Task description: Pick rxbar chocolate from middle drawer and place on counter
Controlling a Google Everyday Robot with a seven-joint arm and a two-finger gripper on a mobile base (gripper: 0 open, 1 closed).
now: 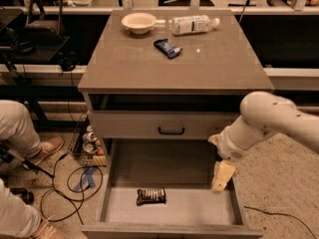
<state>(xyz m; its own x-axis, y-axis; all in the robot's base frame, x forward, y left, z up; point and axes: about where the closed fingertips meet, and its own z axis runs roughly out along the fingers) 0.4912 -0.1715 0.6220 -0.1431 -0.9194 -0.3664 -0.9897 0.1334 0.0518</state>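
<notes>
The rxbar chocolate (151, 196), a dark wrapper with pale bands, lies flat on the floor of the open middle drawer (169, 210), left of centre near the front. My gripper (222, 177) hangs from the white arm over the drawer's right side, pointing down, about a hand's width right of the bar and above it. The counter (174, 59) is the grey-brown top slab above.
On the counter stand a pale bowl (138, 21), a lying plastic bottle (193, 24) and a blue-wrapped bar (168, 48). A closed drawer front with black handle (171, 131) sits above the open drawer. A person's legs (20, 133) and cables are at the left.
</notes>
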